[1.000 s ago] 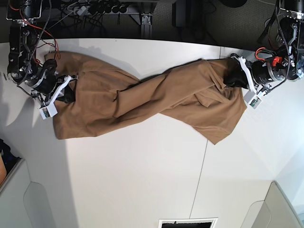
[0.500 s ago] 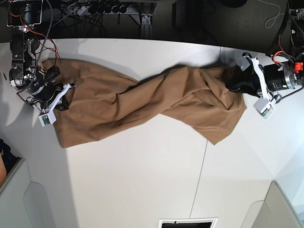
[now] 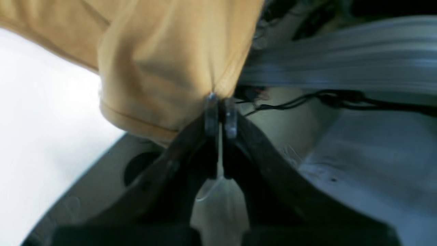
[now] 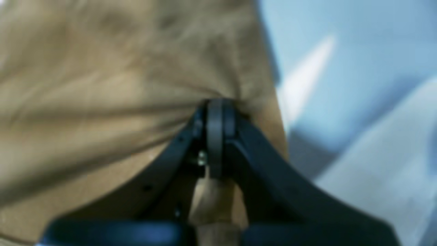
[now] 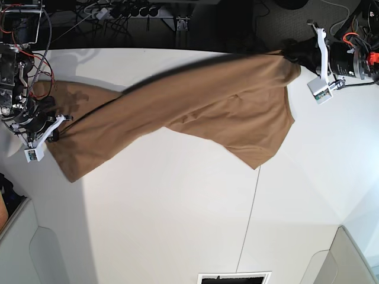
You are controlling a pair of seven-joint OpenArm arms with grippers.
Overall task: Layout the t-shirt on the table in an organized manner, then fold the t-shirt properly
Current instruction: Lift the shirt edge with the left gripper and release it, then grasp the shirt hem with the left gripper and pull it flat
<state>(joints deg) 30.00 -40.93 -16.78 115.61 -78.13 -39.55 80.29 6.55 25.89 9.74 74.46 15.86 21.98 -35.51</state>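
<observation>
While both fingers pinch the t-shirt (image 5: 195, 112) taut over the table (image 5: 177, 225), cables (image 5: 89, 18) behind

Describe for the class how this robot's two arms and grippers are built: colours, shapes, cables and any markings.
Both arms are black, with bundled cables; red wires show on each in the base view. The left gripper has two dark curved fingers ending in small grey pads. The right gripper has matching black curved fingers with rounded tips. Each wrist carries a white bracket holding a small white box. No markings are legible.
</observation>
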